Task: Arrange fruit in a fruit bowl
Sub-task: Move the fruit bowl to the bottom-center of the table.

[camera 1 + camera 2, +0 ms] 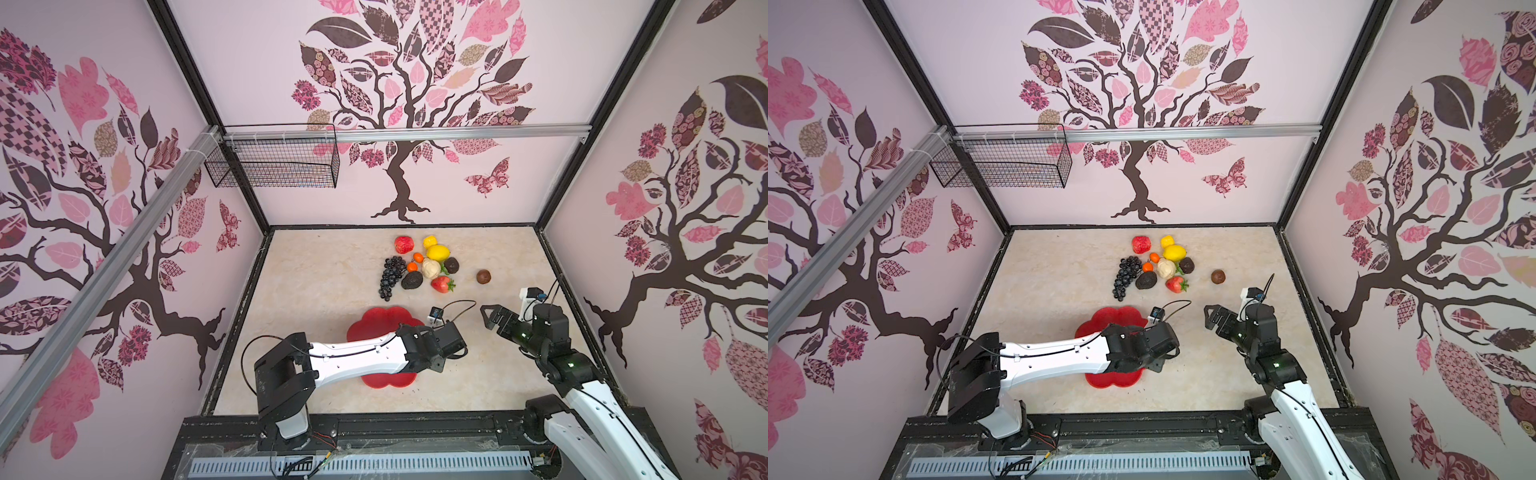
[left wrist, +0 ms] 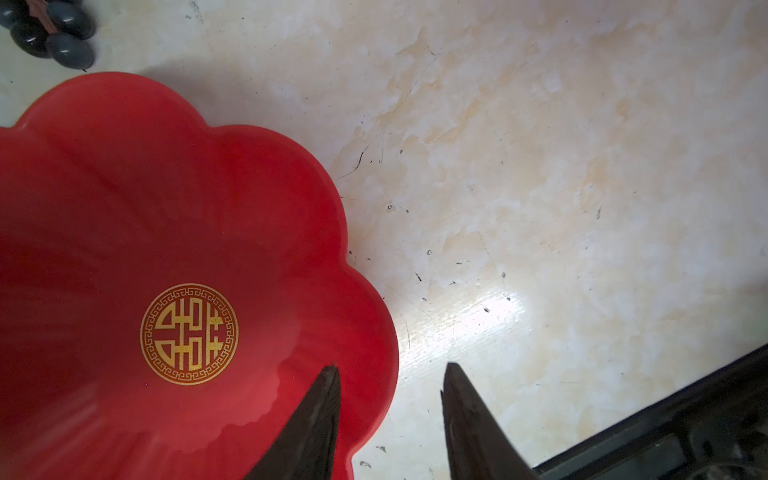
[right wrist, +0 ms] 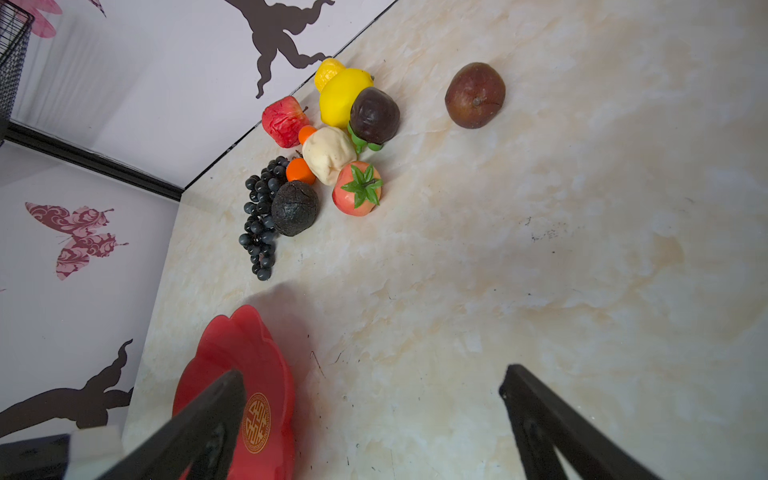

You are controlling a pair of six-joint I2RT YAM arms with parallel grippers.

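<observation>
The fruit bowl [image 1: 382,320] sits on the worktop [image 1: 316,291] toward its near edge, a little left of the middle. In both top views the left arm [image 1: 357,353] lies across the bowl and covers its centre. The left wrist view shows the left hand [image 2: 390,370] with its jaws partly apart and nothing gripped. One fingertip [image 2: 324,399] hangs over the bowl's red inside, nearer the rim than the gold emblem [image 2: 189,333], and the other over bare worktop. The scalloped rim runs between them with a gap on each side. Whether either finger touches the bowl I cannot tell.

The right hand [image 1: 487,316] hovers over the worktop toward the right edge, level with the bowl's far side, its jaws spread wide and empty.

All the fruit lies on the worktop beyond the bowl, close to the middle of the far edge:
- The grape bunch [image 1: 390,274] trails toward the bowl, with a dark avocado [image 1: 411,280] touching it.
- The strawberry [image 1: 441,284] lies just right of the avocado.
- The cream pear [image 1: 431,269] is behind them, pressed against two small oranges [image 1: 418,257].
- A dark purple fruit [image 1: 451,264] is next, then the lemon [image 1: 437,252] and a smaller yellow fruit [image 1: 430,240].
- The red apple [image 1: 404,244] lies nearest the far edge.
- The brown pear [image 1: 483,276] lies alone, well apart toward the right edge
</observation>
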